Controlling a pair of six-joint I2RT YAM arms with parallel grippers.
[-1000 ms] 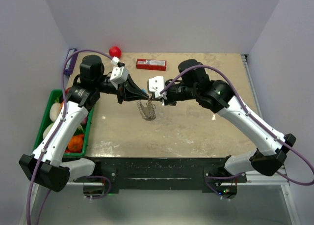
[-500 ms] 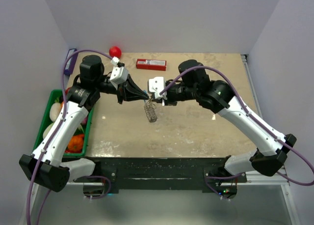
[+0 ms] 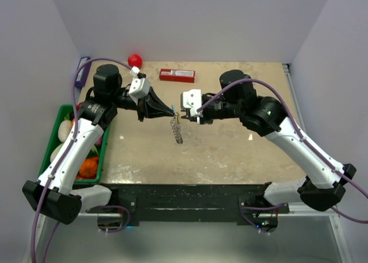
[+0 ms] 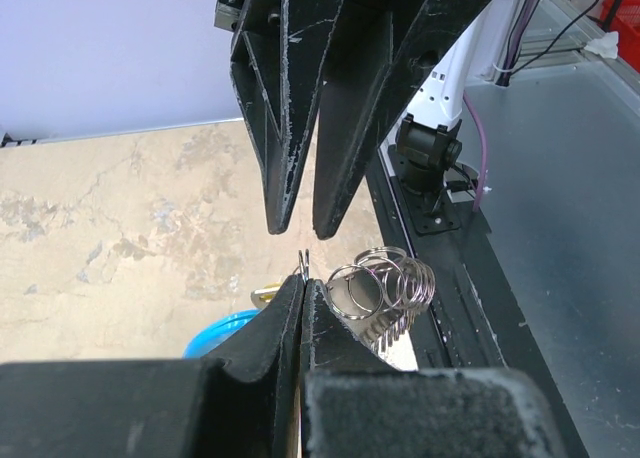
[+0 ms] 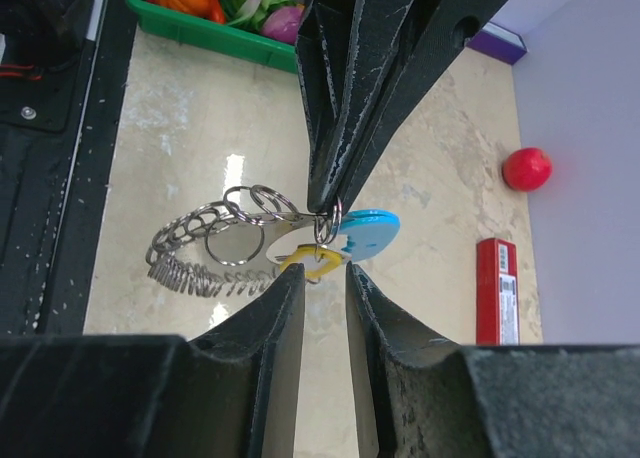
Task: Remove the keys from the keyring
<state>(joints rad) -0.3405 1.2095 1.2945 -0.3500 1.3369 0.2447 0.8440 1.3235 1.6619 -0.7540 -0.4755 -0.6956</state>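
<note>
— Across the mottled beige table (image 3: pixel 230 148), between pale walls, what sits?
— A green bin (image 3: pixel 63 108) at the left edge, and a red ball (image 3: pixel 134 60) and red box (image 3: pixel 176 74) at the far side.
— What has changed since a second ago?
— The right gripper (image 5: pixel 325 273) has backed off rightward, jaws now slightly parted, empty. The left gripper (image 5: pixel 324 200) stays pinched on the keyring (image 3: pixel 177 130), which dangles above the table.
— And the key (image 5: pixel 312 261)?
— Yellow, half hidden behind a finger, seemingly still on the ring beside the blue tag (image 5: pixel 368 228). From above it shows only as a small speck.
</note>
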